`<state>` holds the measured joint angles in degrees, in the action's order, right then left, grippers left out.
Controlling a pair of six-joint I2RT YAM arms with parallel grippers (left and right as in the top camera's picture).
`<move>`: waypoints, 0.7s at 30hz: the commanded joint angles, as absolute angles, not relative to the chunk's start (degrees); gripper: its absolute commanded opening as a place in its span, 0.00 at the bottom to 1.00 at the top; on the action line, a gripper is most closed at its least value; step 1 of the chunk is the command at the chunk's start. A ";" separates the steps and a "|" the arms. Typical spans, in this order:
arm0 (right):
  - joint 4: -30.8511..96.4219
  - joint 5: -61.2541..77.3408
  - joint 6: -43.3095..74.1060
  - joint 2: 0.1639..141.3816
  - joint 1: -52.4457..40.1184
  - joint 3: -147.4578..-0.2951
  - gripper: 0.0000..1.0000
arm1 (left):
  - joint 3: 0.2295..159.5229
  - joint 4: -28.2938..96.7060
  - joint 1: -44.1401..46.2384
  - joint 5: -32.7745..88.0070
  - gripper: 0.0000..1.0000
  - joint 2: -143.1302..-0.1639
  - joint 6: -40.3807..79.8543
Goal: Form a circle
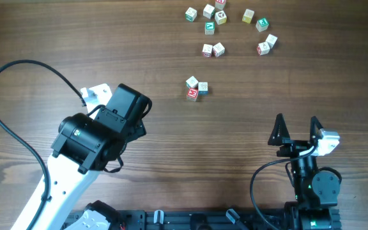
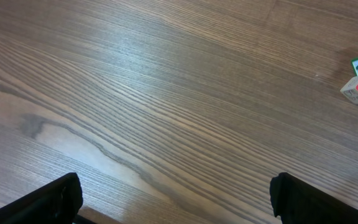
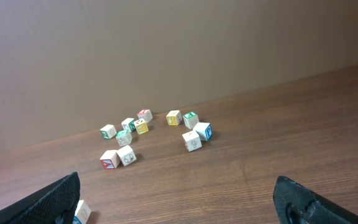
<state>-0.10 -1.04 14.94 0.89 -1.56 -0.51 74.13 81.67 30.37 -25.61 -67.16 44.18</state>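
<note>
On the table (image 1: 235, 147), three letter cubes (image 1: 197, 87) touch, apart from other cubes (image 1: 220, 17).

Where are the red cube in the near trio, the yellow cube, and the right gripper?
red cube (image 1: 193, 94), overhead view, top face.
yellow cube (image 1: 248, 16), overhead view, top face.
right gripper (image 1: 296, 121), overhead view, midway between its fingertips.

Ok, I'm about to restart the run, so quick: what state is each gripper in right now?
The left gripper: open, holding nothing.
The right gripper: open, holding nothing.
</note>
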 commanded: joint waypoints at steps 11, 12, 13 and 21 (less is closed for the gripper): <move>-0.45 0.12 15.44 0.58 -1.26 -0.30 1.00 | 73.91 82.48 30.20 -26.46 1.00 -66.70 42.35; -0.45 0.12 15.44 0.58 -1.26 -0.30 1.00 | 73.73 82.54 30.20 -26.85 1.00 -66.28 42.00; -0.45 0.12 15.42 0.58 -1.26 -0.30 1.00 | 73.21 81.28 30.20 -26.92 1.00 -65.78 41.98; -0.45 0.12 15.44 0.58 -1.26 -0.30 1.00 | 47.05 45.43 27.81 -23.73 1.00 -51.18 30.59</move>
